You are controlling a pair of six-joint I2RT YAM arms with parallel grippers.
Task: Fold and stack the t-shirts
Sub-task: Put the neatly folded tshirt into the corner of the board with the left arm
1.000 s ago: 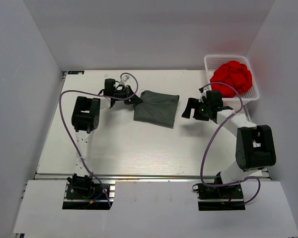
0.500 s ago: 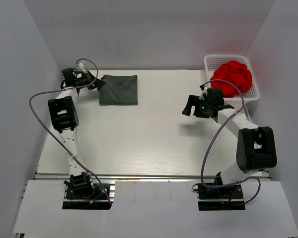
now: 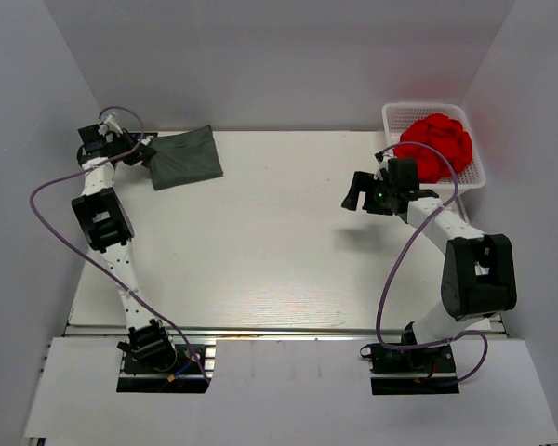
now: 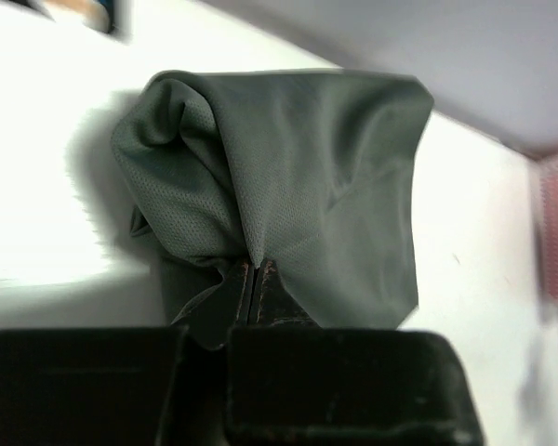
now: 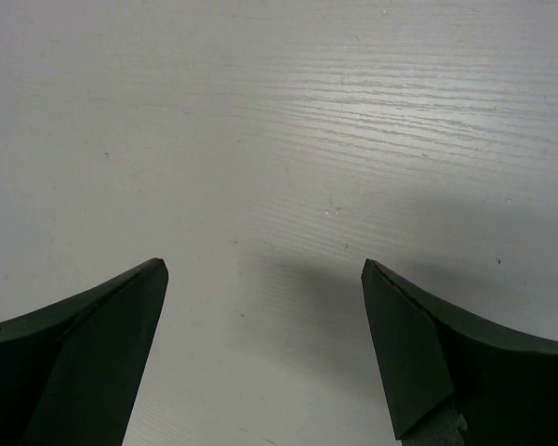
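Pinching the folded t-shirt (image 3: pixel 184 156) at the far left corner of the table (image 3: pixel 279 260), the other arm waiting on the right.

The left gripper (image 4: pixel 254 279) is clamped shut on a bunched edge of the dark grey shirt, which lies skewed on the table close to the back wall and the left edge. The cloth puckers at the pinch, so a pull or lift from here could slide the thin layers apart and undo the fold. Letting go so near the edge could leave a corner hanging off. On the right, the right gripper (image 3: pixel 355 192) has its jaws wide apart and empty over bare table, near the white basket (image 3: pixel 480 173) heaped with red cloth (image 3: pixel 434 144).
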